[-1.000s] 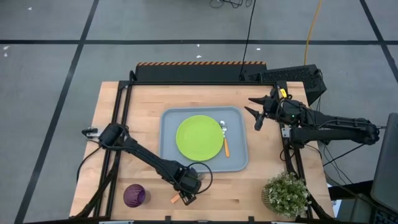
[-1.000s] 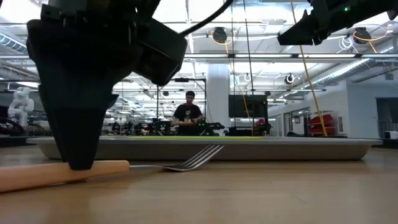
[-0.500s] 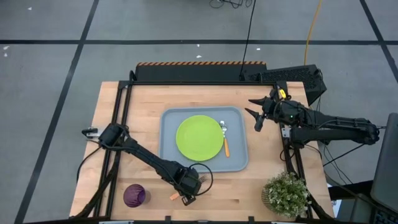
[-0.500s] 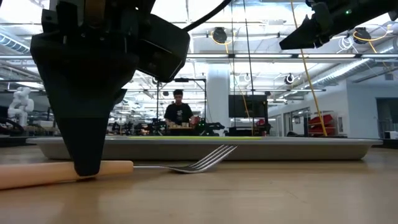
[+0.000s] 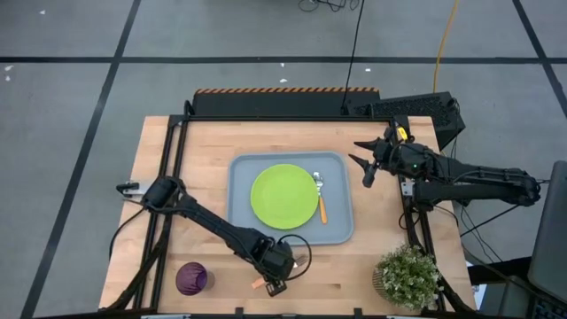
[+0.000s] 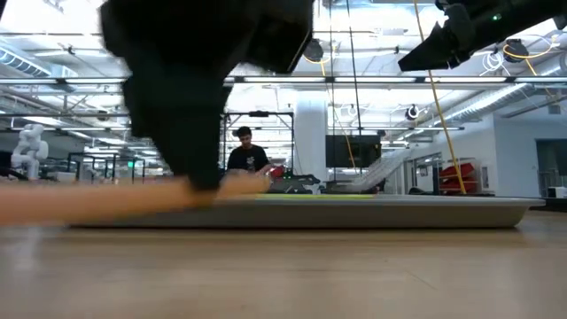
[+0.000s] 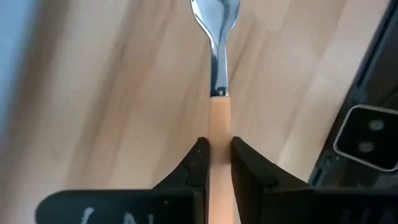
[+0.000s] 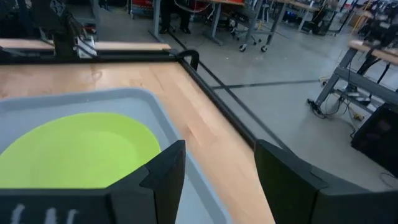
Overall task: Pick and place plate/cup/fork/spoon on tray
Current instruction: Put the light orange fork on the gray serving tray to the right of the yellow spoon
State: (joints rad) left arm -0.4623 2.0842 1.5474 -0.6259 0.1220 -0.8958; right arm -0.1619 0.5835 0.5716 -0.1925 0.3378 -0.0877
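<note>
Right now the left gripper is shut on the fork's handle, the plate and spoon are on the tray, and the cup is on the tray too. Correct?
Not quite: in the high view the cup stands on the table's wood, off the tray, near the front left corner. The rest holds.

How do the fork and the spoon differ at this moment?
The fork is clamped by its handle in the left claw, off the tray; the spoon lies free on the tray beside the plate. The fork is near the table's front edge, the spoon mid-table. Both have orange handles and metal heads.
</note>
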